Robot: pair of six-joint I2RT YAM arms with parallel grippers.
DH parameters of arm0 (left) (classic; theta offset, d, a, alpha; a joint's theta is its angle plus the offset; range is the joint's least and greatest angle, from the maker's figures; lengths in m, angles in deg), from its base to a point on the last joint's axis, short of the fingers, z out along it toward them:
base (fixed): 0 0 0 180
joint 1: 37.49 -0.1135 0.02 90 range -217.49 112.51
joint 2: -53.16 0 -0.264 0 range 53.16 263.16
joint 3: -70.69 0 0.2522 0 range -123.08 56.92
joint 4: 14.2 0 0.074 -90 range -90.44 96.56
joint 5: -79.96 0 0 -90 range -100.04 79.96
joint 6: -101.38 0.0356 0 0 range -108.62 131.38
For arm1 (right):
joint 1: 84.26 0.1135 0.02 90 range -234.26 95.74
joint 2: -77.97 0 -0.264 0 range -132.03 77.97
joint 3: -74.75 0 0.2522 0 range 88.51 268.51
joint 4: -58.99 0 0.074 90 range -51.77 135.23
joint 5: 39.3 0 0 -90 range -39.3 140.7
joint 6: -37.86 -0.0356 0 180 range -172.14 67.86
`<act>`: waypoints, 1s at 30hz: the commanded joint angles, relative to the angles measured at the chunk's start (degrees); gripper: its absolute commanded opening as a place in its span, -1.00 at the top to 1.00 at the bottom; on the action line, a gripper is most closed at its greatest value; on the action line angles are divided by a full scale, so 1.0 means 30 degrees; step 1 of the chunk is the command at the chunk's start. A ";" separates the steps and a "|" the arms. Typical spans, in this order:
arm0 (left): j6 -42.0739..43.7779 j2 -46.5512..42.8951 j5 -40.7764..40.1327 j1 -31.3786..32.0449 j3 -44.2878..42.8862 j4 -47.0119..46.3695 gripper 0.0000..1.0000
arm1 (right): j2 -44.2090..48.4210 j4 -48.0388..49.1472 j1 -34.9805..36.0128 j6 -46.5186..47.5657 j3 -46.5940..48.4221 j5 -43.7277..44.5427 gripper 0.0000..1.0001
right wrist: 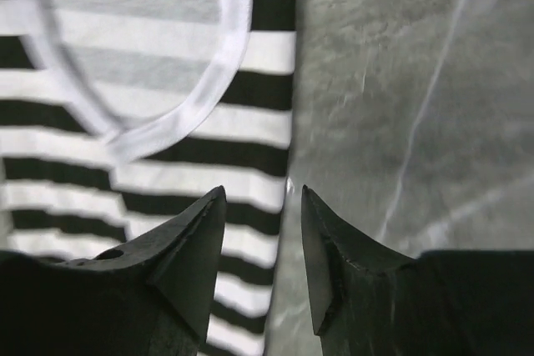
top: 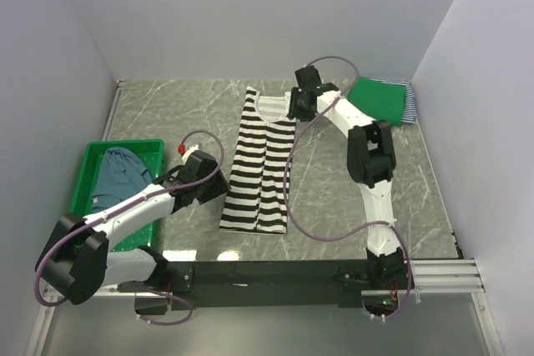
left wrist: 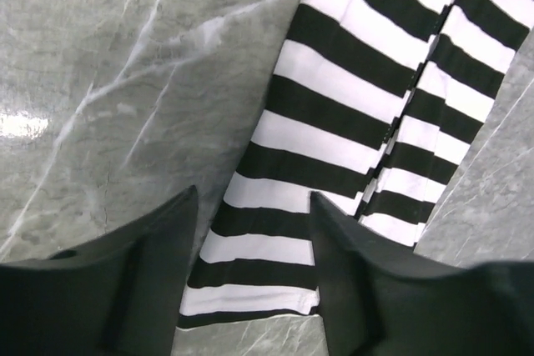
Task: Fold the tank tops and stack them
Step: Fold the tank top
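Progress: roughly half done, judging by layout.

- Done: green tank top [top: 377, 99] lies folded at the far right of the counter [top: 183, 106]. It sits on the thin navy-white striped tank top [top: 410, 104], of which only the right edge shows. That looks like the stack.
- In hand: black-white striped tank top [top: 260, 164] lies flat mid-counter, neckline far, hem near. Both long sides are folded in and meet at a centre line, so it is a narrow strip. The crosswise fold is not yet made and it is not on the stack.
- Left to do: dusty blue tank top [top: 121, 172] sits bunched and unfolded in the green bin [top: 92, 156] at the left.

Left end effector [left wrist: 250, 206]: released, jaws spread, over the near-left hem corner of the striped top, nothing pinched.
Right end effector [right wrist: 263, 198]: released, jaws apart above the far-right edge beside the neckline, gripping nothing.

Writing/brands: none readable. No tags or labels show on the tops or bin.
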 commanded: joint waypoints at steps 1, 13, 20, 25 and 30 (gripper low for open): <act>0.0001 -0.0539 0.0239 -0.0056 0.0218 0.0552 -0.25 | 0.4872 0.1203 0.0221 -0.0582 -0.2167 -0.0185 0.03; -0.1638 -0.3733 0.1676 0.1084 0.3880 0.0202 -0.27 | 1.6739 0.4807 0.2975 -0.5065 -1.9746 0.0343 0.03; -0.4125 -0.3938 0.0533 0.2901 0.4408 0.1607 -0.22 | 2.0902 0.5715 0.5257 -0.8228 -2.4883 -0.1178 0.03; -0.5066 -0.4027 -0.0315 0.3488 0.4145 0.3305 -0.12 | 2.2427 0.6913 0.7278 -1.0832 -2.7517 -0.2028 0.03; -0.5127 -0.3705 -0.0405 0.3576 0.4028 0.3513 -0.07 | 2.2750 0.7501 0.8629 -1.2214 -2.8723 -0.2322 0.04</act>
